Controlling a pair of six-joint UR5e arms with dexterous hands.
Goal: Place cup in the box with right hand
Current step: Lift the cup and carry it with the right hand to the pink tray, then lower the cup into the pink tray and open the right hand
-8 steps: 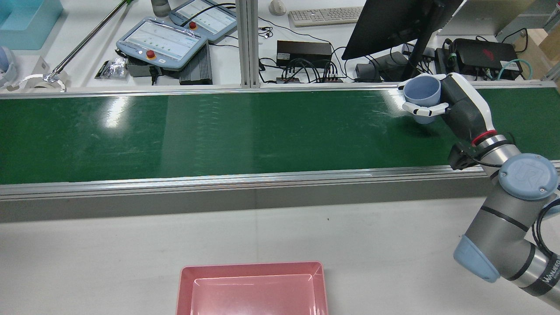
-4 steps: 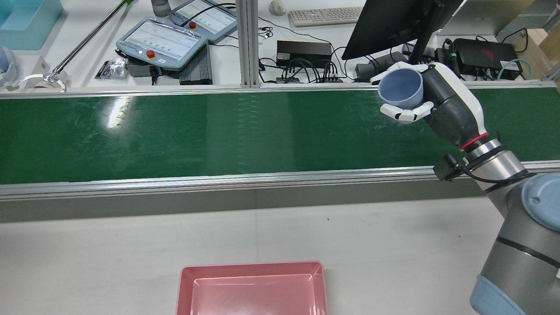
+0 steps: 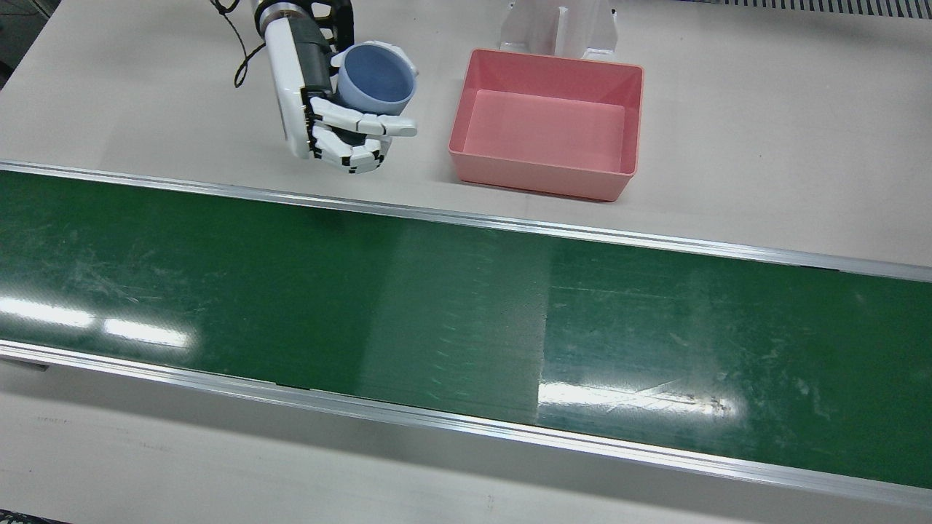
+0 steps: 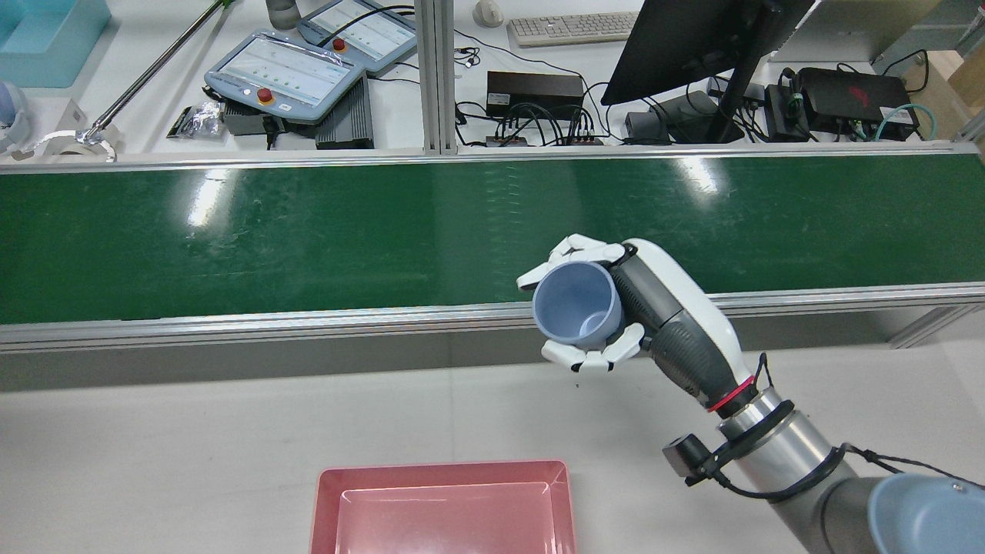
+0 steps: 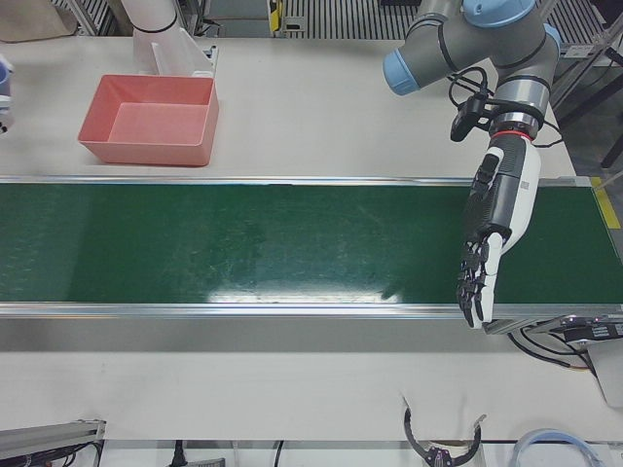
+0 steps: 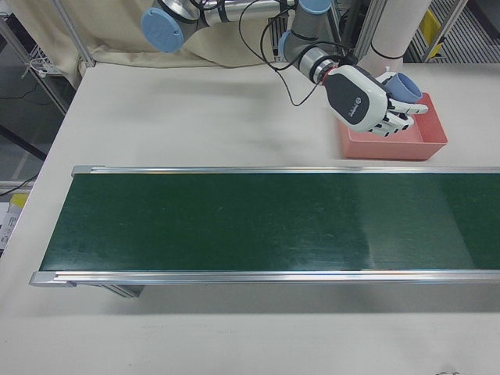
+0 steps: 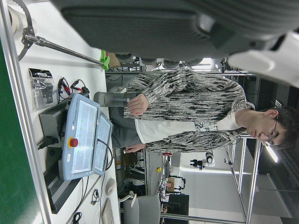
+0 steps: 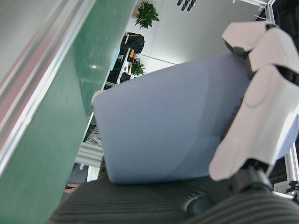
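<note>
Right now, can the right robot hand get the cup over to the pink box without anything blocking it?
Probably yes. The right robot hand holds the cup above bare table beside the box, which is open-topped and empty, with nothing between them.

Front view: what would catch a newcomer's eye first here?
The white right hand gripping a pale blue cup, held up over the grey table beside the empty pink box. Next, the shiny green conveyor belt crossing the whole picture, with nothing on it.
</note>
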